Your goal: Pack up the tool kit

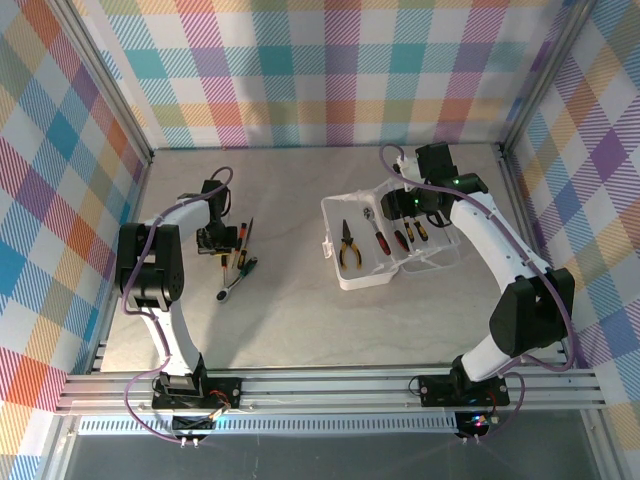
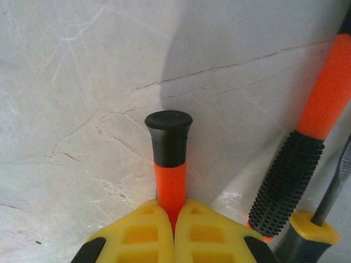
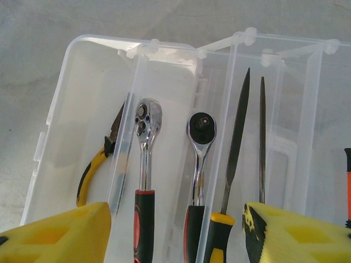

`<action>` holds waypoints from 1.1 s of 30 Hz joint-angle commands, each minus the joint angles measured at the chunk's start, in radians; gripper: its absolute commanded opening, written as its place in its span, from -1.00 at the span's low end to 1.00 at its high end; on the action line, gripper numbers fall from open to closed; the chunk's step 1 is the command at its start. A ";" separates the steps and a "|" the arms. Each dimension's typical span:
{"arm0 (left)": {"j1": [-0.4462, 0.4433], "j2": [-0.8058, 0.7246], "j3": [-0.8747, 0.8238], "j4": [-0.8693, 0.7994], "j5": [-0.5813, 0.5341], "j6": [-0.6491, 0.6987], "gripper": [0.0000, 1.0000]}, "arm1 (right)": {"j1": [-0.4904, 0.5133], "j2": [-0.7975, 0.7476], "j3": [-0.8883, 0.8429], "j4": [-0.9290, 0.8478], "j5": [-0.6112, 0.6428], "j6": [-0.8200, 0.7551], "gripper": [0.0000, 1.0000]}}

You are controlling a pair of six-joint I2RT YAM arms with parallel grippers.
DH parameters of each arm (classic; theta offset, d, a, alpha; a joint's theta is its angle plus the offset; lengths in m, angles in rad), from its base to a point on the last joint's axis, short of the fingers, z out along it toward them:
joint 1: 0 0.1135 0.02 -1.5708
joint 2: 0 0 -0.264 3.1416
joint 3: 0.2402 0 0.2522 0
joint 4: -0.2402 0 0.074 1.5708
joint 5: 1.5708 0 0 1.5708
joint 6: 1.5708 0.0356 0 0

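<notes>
While my left tool [image 2: 174, 222] is clamped on an orange handle [image 2: 170, 183], its black cap [image 2: 168, 123] pointing ahead and a ribbed handle [image 2: 288, 175] just to its right on the bench [image 2: 66, 109], my right tool [image 3: 175, 235] hangs wide open over the case [image 3: 82, 55], with pliers [image 3: 92, 167], two ratchets [image 3: 147, 148] and two files [image 3: 238, 142] lying below its fingers [image 3: 55, 235].

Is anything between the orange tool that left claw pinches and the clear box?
Other loose tools lie right beside the orange-handled tool, toward the clear case; beyond them the table looks bare. The right gripper hangs open over the open case.
</notes>
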 commanded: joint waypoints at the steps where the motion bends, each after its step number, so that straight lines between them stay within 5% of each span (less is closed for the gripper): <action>1: -0.002 -0.015 -0.014 0.004 0.027 0.017 -1.00 | 0.004 -0.029 0.014 -0.011 -0.033 0.006 0.31; 10: -0.013 -0.234 0.100 -0.091 0.124 0.013 -1.00 | 0.004 -0.058 0.019 -0.002 -0.130 0.017 0.57; 14: -0.032 -0.319 0.133 -0.069 0.299 -0.016 -1.00 | 0.005 -0.082 0.000 0.042 -0.253 0.038 0.84; 16: -0.047 -0.354 0.117 0.019 0.475 -0.059 -1.00 | 0.014 -0.089 -0.017 0.090 -0.346 0.060 0.98; 22: -0.155 -0.354 0.071 0.324 0.782 -0.245 -1.00 | 0.113 -0.050 -0.009 0.238 -0.504 0.120 0.98; 33: -0.336 -0.252 0.102 0.598 0.877 -0.405 -1.00 | 0.224 0.069 0.034 0.342 -0.546 0.170 0.68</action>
